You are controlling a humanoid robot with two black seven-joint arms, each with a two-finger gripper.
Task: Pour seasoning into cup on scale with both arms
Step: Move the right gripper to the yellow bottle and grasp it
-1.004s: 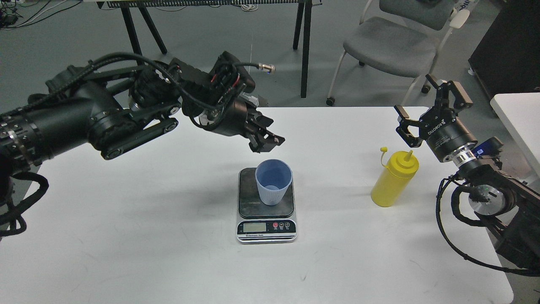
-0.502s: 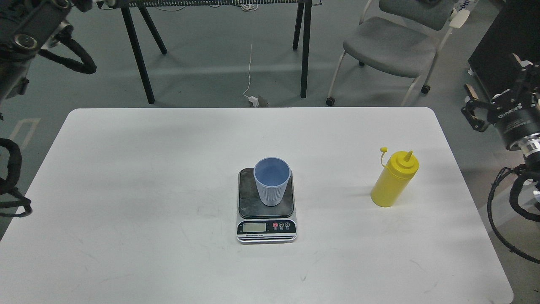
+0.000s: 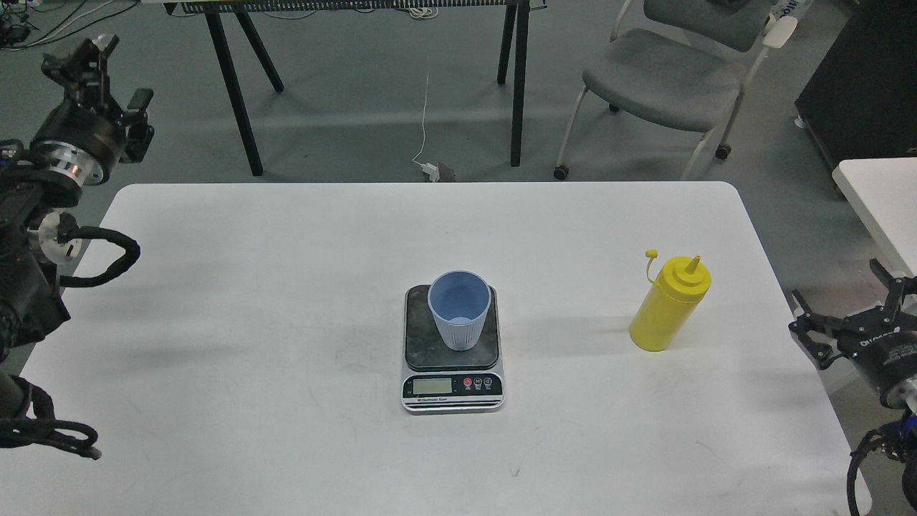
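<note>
While both arms sit out at the edges of the view, nothing on the table is being touched.

Key relation: seasoning (image 3: 669, 304) lies to the left of and slightly beyond the right tool (image 3: 845, 322), well apart from it, with bare table between; my judgement is that this arm makes the pickup.

Long axis: the bottle stands upright, nozzle up, its small tethered cap hanging off to the left of the top.

Nearer arm: right by a wide margin; the left tool (image 3: 93, 72) is off the far left corner of the table, high and far from everything.

Right tool state: fingers spread apart, empty, pointing roughly toward the table edge.

Left tool state: fingers look parted with nothing between them, aimed up and away.

Cup (image 3: 460, 308): upright on the dark platform of the scale (image 3: 452, 387), mouth open; it appears empty.

Scale position: near the table's middle, display and buttons facing the robot, well to the left of the bottle.

Progress: as I judge it, pouring has not begun; grasping the bottle comes first.

Table (image 3: 286, 287): white, smooth, rounded corners, faint scuffs, otherwise bare.

Room: grey floor, a grey chair (image 3: 666, 72) beyond the far right corner, black table legs (image 3: 229, 86) and a white cable (image 3: 426, 122) behind.
</note>
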